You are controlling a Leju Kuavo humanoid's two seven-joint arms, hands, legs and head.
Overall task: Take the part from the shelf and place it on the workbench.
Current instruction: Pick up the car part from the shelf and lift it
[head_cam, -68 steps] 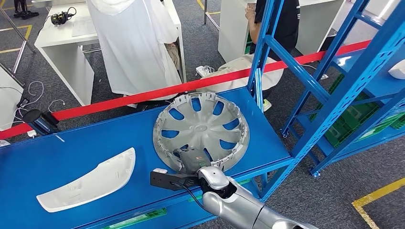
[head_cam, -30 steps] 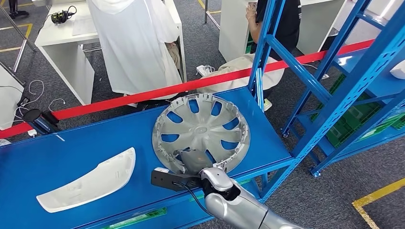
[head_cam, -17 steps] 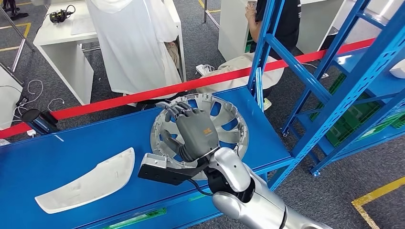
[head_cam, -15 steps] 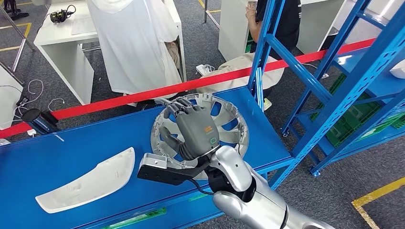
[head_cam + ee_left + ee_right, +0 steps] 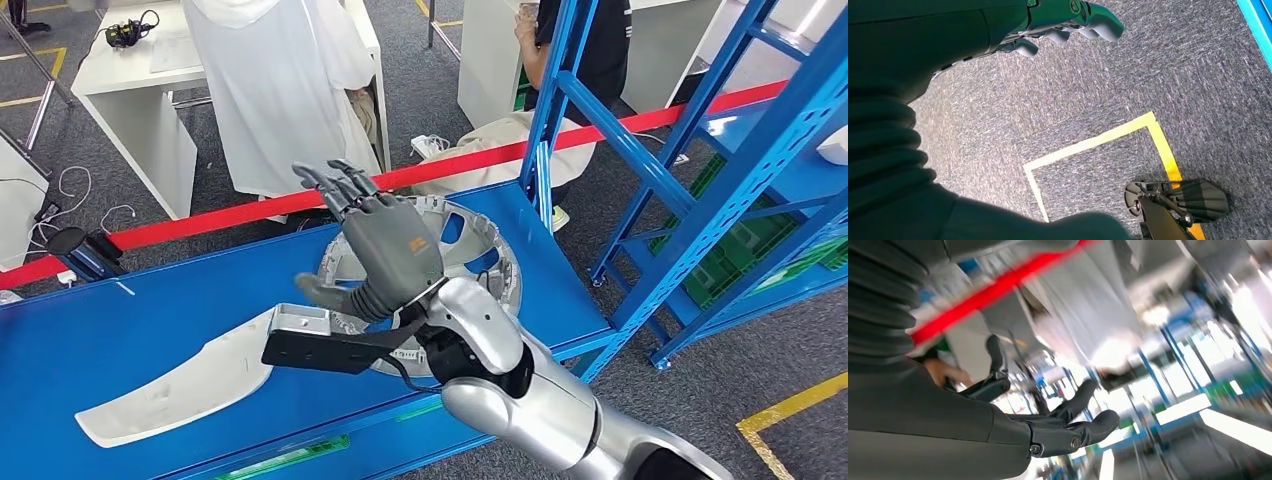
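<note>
While the silver wheel cover (image 5: 470, 262) lies flat on the blue workbench (image 5: 120, 335), the robot's right hand (image 5: 385, 255) is raised above it, fingers spread and holding nothing. Its left hand (image 5: 1068, 20) hangs over grey carpet with fingers loosely apart, also empty. A white curved panel (image 5: 180, 385) rests on the bench beside the cover, near a red barrier tape (image 5: 200, 225).

Head view high, looking down at blue workbench (image 5: 120, 340), left wrist view facing floor, right wrist view blurred, facing outward
</note>
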